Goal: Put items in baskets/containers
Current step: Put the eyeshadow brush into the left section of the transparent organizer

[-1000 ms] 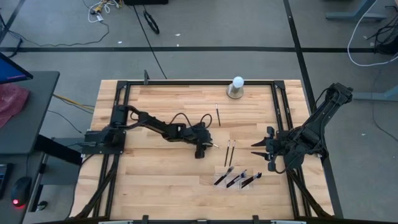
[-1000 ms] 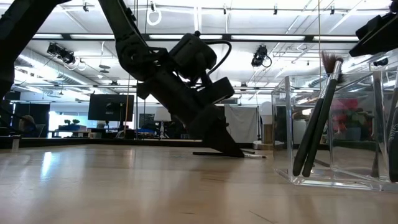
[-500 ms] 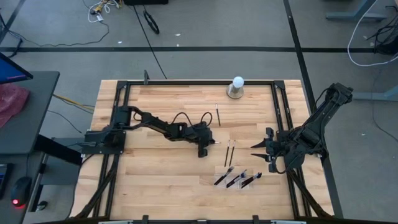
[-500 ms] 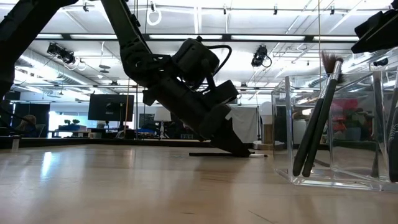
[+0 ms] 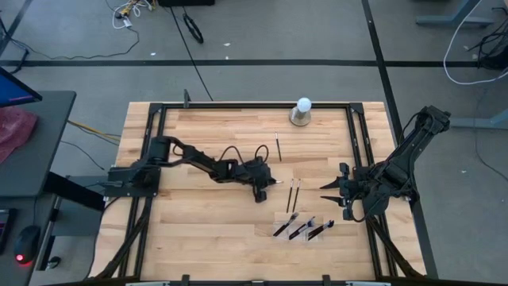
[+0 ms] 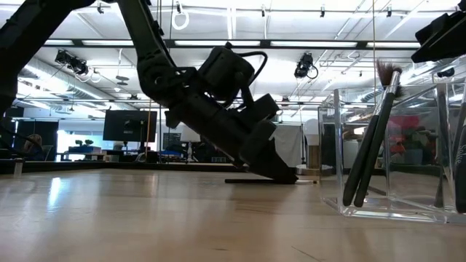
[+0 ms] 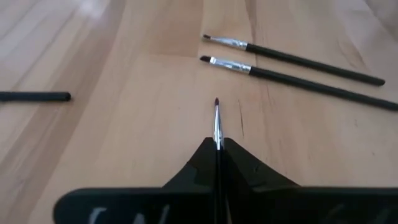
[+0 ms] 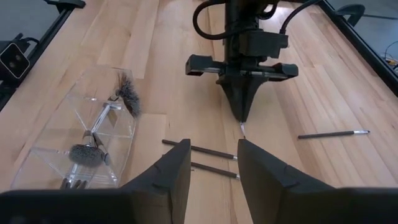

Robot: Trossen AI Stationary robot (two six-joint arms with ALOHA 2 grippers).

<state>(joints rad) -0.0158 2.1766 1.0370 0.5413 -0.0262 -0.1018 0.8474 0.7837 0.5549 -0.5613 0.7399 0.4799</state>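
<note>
Several brushes (image 8: pixel 93 140) already in clear tray (image 8: pixel 43 152); left fingers (image 7: pixel 217 146) clamp thin brush (image 7: pixel 217 121); three loose beyond; right fingers (image 8: pixel 211 165) spread, empty.

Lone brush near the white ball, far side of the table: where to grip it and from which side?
Grip the lone brush mid-handle, from straight above, jaws across its thin handle. It lies flat on bare table, apart from the white ball, so a top-down pinch looks best. The left gripper is shut on another brush, so it likely waits.
</note>
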